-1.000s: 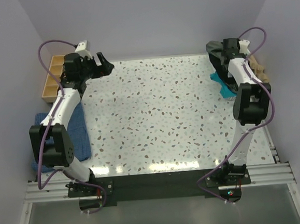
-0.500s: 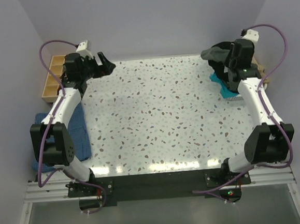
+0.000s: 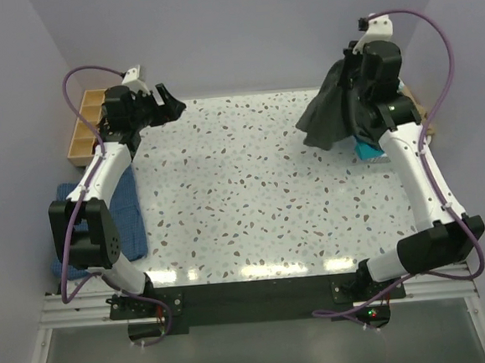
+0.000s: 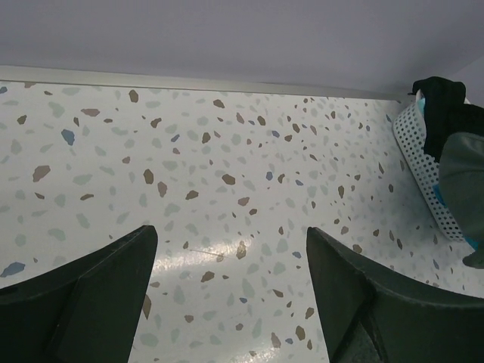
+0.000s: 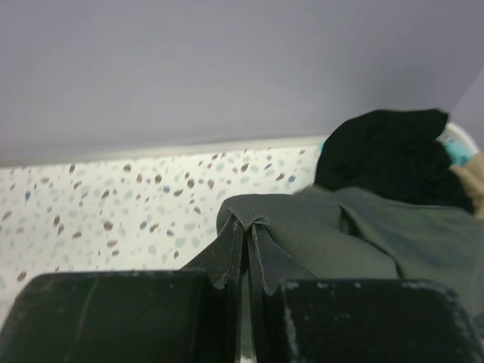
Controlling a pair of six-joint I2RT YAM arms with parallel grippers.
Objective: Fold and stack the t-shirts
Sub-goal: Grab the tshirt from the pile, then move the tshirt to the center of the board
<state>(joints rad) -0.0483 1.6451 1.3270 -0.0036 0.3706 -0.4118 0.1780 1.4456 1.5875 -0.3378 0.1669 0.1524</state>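
My right gripper [image 3: 360, 73] is raised over the table's far right and is shut on a pinched fold of the dark charcoal-grey t-shirt [image 3: 332, 117]. The shirt hangs from it, spread down toward the table. In the right wrist view the jaws [image 5: 248, 228] clamp that grey cloth [image 5: 355, 238], with a black t-shirt [image 5: 386, 155] behind it. A teal t-shirt [image 3: 366, 149] shows under the hanging one. My left gripper [image 3: 169, 103] stands open at the far left corner, its fingers [image 4: 83, 299] wide apart over bare table with nothing between them.
A white perforated basket [image 4: 425, 170] at the far right holds the remaining shirts. A wooden compartment tray [image 3: 85, 126] sits off the far left corner. Blue cloth [image 3: 125, 209] lies along the left edge beside the left arm. Walls close in at the back and sides.
My right arm has lifted the charcoal t-shirt up out of the basket and swung it left, so it now hangs spread out. The left arm has stayed put.
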